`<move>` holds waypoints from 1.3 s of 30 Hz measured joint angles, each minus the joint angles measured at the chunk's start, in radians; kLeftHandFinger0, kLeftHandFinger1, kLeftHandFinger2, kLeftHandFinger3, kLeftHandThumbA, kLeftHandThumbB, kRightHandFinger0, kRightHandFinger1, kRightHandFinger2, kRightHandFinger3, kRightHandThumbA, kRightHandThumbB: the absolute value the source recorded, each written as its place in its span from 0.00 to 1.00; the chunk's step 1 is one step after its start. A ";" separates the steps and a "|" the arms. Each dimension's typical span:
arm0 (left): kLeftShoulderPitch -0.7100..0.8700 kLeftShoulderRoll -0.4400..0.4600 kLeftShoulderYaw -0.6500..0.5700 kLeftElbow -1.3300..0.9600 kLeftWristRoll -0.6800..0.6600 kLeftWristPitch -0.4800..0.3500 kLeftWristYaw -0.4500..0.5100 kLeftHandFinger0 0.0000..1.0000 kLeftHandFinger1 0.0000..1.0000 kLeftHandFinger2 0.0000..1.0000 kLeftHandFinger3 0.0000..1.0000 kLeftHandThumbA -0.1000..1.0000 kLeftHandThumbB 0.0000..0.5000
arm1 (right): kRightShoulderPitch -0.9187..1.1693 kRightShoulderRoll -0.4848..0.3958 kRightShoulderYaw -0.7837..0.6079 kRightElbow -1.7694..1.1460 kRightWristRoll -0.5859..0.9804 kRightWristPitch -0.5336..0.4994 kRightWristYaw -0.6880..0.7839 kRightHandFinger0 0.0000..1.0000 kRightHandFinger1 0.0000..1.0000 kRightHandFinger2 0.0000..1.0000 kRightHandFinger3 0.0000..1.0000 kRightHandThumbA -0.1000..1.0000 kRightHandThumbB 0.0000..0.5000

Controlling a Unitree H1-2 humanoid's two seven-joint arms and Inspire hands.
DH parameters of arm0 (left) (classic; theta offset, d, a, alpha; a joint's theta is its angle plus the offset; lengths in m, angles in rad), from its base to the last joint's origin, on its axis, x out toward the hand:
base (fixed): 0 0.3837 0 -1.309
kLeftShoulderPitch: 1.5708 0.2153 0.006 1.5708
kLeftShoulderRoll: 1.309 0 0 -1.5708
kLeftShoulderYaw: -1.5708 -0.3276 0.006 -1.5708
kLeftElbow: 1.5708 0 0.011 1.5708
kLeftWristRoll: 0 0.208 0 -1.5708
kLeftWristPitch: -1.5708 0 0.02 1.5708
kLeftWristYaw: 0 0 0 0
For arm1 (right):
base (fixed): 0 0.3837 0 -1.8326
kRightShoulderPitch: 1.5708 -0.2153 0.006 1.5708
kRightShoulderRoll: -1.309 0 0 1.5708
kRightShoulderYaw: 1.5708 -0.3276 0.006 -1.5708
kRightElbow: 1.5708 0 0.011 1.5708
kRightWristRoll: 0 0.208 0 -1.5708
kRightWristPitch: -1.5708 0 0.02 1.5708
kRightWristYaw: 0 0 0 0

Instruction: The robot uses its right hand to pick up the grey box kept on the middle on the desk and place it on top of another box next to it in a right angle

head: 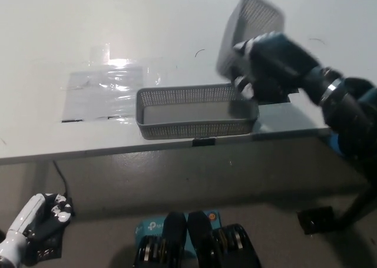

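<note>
My black right hand [268, 65] is shut on a grey mesh box [244, 26], holding it tilted in the air above the right end of a second grey mesh box [194, 110]. That second box lies lengthwise near the front edge of the white desk [147, 26]. The held box looks blurred and does not touch the lower one. My white left hand [32, 224] hangs at the lower left, below the desk; its fingers look curled.
A clear plastic sheet [106, 88] lies taped on the desk left of the resting box. A dark patch [288, 94] on the desk is partly hidden behind my right hand. The desk's front edge [88, 153] runs just below the box.
</note>
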 measured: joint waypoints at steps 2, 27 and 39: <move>-0.006 0.001 0.000 0.000 0.000 0.003 0.000 0.00 0.00 0.00 0.04 0.00 1.00 | 0.005 0.020 0.011 -0.025 0.021 0.018 0.037 0.00 0.12 0.46 0.46 0.00 0.45; -0.006 0.009 -0.003 -0.005 0.000 0.018 -0.016 0.00 0.00 0.00 0.02 0.00 1.00 | -0.006 0.028 0.141 0.094 -0.141 -0.179 0.041 0.00 0.01 0.44 0.39 0.00 0.44; 0.000 0.008 -0.004 0.001 0.000 0.018 -0.018 0.00 0.00 0.00 0.03 0.00 1.00 | -0.009 0.020 0.202 0.121 -0.354 -0.271 -0.115 0.00 0.00 0.31 0.07 0.00 0.37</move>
